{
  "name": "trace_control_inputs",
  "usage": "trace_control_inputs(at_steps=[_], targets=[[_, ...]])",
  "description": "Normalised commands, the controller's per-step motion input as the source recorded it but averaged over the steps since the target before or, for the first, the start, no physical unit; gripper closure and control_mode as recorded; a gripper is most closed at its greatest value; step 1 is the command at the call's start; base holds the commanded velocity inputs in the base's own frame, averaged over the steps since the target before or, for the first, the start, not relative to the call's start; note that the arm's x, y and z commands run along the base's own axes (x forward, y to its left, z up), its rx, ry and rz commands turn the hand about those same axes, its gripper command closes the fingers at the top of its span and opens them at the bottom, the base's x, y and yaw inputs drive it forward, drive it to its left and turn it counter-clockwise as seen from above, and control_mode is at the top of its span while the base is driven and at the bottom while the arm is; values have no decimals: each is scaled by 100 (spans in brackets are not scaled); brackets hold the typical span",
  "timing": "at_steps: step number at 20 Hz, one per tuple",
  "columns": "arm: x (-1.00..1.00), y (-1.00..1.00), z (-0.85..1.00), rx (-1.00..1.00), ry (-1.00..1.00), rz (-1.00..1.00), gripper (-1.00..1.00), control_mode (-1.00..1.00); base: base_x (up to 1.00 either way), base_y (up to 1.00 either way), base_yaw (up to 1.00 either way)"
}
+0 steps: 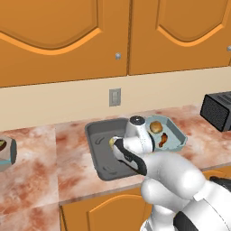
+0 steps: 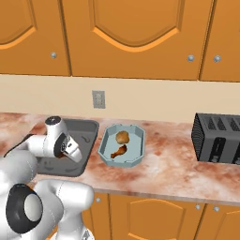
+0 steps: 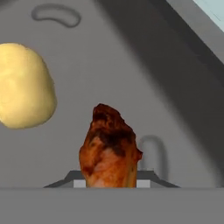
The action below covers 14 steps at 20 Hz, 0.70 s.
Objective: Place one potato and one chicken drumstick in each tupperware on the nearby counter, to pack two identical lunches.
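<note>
Now grey tray (image 1: 97,145) holds yellow potato (image 3: 24,85), drumstick (image 3: 109,146).

You see the marble counter (image 2: 173,164) carrying the grey tray (image 2: 79,166) at nine o'clock, the teal tupperware (image 2: 137,150) centrally, and the black toaster (image 2: 218,138) at three o'clock.

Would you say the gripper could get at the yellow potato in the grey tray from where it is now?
Probably not right away: the gripper appears shut on a chicken drumstick, so its fingers are taken. Otherwise the way looks free; the yellow potato lies bare on the grey tray floor beside it, nothing between.
</note>
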Motion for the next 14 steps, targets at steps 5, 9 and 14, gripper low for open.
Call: trace_control_inputs(at_steps=[5,9,14], targets=[[54,15,-28,0,8,-4,100,-100,0,0,0],[56,11,-33,0,7,-3,100,-100,0,0,0],[51,17,-29,0,3,-3,-100,-100,0,0,0]])
